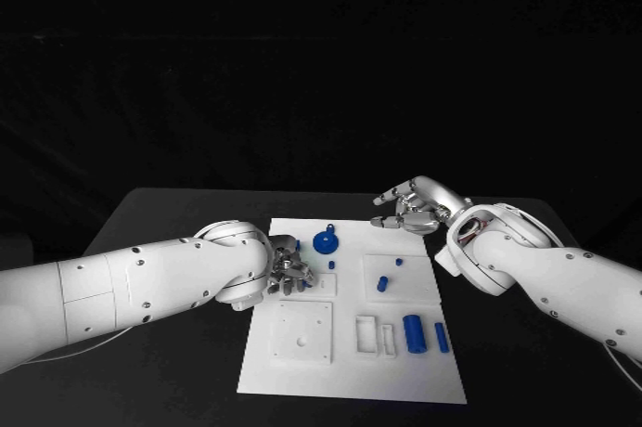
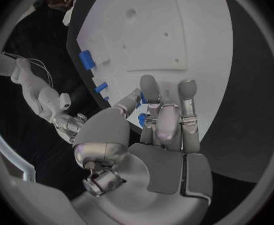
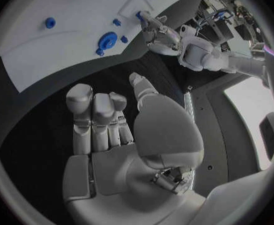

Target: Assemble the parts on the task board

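Those little blue parts (image 1: 384,283) lying on the task board (image 1: 352,385) look like light, stiff, slick plastic, so I'd pinch them across the sides. Left hand (image 1: 287,274) sits at the board's left edge, pinching a small blue piece (image 2: 141,120), mostly hidden by fingers. Right hand (image 1: 415,207) hovers off the board's far right corner, spread, holding nothing

Both arms are glossy white shells, rounded and bulbous at the wrists, dotted with small dark screws. A thin pale cable trails under the left arm (image 1: 121,292). Each robot hand is silver metal with grey padded fingers: left robot hand (image 1: 288,274), right robot hand (image 1: 415,204).
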Controlling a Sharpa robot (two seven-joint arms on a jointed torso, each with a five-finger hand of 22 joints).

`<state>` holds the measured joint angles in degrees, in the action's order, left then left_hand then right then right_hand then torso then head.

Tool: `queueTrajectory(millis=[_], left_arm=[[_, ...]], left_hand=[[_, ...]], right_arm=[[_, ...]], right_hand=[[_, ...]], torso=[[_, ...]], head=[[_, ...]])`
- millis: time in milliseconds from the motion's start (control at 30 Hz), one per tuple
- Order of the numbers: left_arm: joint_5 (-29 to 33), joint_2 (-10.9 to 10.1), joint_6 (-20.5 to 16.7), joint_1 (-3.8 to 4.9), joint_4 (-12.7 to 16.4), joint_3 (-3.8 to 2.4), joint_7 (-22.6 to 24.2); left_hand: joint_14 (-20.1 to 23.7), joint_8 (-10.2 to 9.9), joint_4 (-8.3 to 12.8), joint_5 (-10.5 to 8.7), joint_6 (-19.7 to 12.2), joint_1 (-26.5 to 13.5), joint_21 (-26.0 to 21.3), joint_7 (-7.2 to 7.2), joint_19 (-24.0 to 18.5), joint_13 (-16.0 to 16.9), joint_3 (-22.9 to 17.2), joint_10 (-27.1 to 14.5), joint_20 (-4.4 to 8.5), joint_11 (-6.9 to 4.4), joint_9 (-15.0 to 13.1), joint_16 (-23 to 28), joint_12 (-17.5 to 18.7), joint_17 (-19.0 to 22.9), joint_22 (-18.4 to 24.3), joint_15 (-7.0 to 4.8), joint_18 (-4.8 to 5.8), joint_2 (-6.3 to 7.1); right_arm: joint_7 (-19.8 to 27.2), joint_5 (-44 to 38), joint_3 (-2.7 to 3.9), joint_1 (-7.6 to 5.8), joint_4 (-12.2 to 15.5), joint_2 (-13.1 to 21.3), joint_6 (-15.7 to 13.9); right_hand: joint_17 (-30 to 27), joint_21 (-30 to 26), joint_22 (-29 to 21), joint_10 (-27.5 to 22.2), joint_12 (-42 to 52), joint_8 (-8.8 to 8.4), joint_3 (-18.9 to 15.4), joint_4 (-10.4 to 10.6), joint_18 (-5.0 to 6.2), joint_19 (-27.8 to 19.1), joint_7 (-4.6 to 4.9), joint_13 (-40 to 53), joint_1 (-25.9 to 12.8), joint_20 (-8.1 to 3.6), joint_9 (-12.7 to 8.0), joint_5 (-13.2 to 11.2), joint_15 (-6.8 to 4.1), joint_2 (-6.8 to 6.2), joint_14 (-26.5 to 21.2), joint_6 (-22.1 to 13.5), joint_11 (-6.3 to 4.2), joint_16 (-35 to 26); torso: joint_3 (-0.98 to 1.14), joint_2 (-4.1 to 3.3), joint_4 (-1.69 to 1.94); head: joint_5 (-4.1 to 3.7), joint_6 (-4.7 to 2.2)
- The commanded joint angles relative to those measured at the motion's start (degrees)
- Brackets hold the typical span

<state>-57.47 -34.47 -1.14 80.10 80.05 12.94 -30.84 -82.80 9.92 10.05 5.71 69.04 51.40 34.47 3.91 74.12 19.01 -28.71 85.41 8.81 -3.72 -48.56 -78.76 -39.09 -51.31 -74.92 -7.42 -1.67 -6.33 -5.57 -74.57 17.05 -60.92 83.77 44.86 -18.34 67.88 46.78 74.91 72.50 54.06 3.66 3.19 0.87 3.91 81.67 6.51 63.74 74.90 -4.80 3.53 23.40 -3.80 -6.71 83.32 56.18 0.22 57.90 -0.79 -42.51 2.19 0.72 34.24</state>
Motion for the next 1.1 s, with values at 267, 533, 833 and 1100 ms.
queueTrajectory(millis=[267, 533, 833, 1100], left_arm=[[1.56, 0.32, 2.2, 0.31, -0.4, 0.01, -0.59], [3.24, 0.65, 2.97, 0.83, -0.57, -0.15, -0.63], [4.83, 1.05, 4.22, 1.23, -1.23, -0.87, -0.87], [6.29, 1.4, 6.23, 2.04, -1.94, -1.15, -1.29]], left_hand=[[0.15, -0.02, 0.62, 1.67, 9.09, 0.02, -0.19, -7.06, -0.14, -0.1, -1.14, 1.36, -0.21, -1.65, -0.04, -0.05, -0.19, -0.14, -1.17, -0.35, 0.39, -0.63], [0.17, -0.04, 0.83, 3.39, 9.08, -0.24, -0.2, -7.05, -0.19, -0.13, -1.57, 1.36, -0.22, -1.64, -0.02, -0.02, -0.17, -0.09, -1.17, -0.32, 0.42, -0.48], [0.17, -0.03, 0.96, 3.78, 9.07, -0.31, -0.23, -7.05, -0.22, -0.14, -1.77, 1.36, -0.22, -1.63, -0.03, -0.01, -0.17, -0.08, -1.16, -0.32, 0.43, -0.45], [0.15, -0.02, 1.07, 4.08, 9.06, -0.35, -0.23, -7.04, -0.27, -0.15, -1.91, 1.35, -0.22, -1.63, -0.05, -0.03, -0.17, -0.16, -1.16, -0.31, 0.46, -0.5]], right_arm=[[0.31, -0.07, 0.03, 0.16, -0.3, -0.22, 1.0], [0.25, -0.07, 0.02, 0.23, -0.61, -0.43, 1.22], [0.22, -0.07, 0.02, 0.29, -0.92, -0.61, 1.35], [0.21, -0.07, 0.02, 0.35, -1.23, -0.83, 1.44]], right_hand=[[-0.07, -0.35, 5.72, -0.48, -0.31, -0.16, 0.29, -0.39, 0.18, 0.16, 0.05, -0.03, -0.36, 0.1, -0.01, 0.03, 0.12, 0.27, -0.16, 0.25, -0.05, -0.38], [-0.07, -0.35, 5.72, -0.48, -0.31, -0.16, 0.29, -0.39, 0.18, 0.16, 0.05, -0.03, -0.36, 0.1, -0.01, 0.03, 0.12, 0.27, -0.16, 0.25, -0.05, -0.38], [-0.07, -0.35, 5.72, -0.48, -0.31, -0.16, 0.29, -0.39, 0.18, 0.16, 0.05, -0.03, -0.36, 0.1, -0.01, 0.03, 0.12, 0.27, -0.16, 0.25, -0.05, -0.38], [-0.07, -0.35, 5.72, -0.48, -0.31, -0.16, 0.29, -0.39, 0.18, 0.16, 0.05, -0.03, -0.36, 0.1, -0.01, 0.03, 0.12, 0.27, -0.16, 0.25, -0.05, -0.38]], torso=[[-0.01, -0.02, 0.04], [-0.04, -0.02, 0.03], [-0.06, 0.01, 0.08], [-0.03, -0.02, 0.03]], head=[[-0.12, -0.12], [-0.11, -0.07], [-0.14, -0.01], [-0.08, 0.01]])
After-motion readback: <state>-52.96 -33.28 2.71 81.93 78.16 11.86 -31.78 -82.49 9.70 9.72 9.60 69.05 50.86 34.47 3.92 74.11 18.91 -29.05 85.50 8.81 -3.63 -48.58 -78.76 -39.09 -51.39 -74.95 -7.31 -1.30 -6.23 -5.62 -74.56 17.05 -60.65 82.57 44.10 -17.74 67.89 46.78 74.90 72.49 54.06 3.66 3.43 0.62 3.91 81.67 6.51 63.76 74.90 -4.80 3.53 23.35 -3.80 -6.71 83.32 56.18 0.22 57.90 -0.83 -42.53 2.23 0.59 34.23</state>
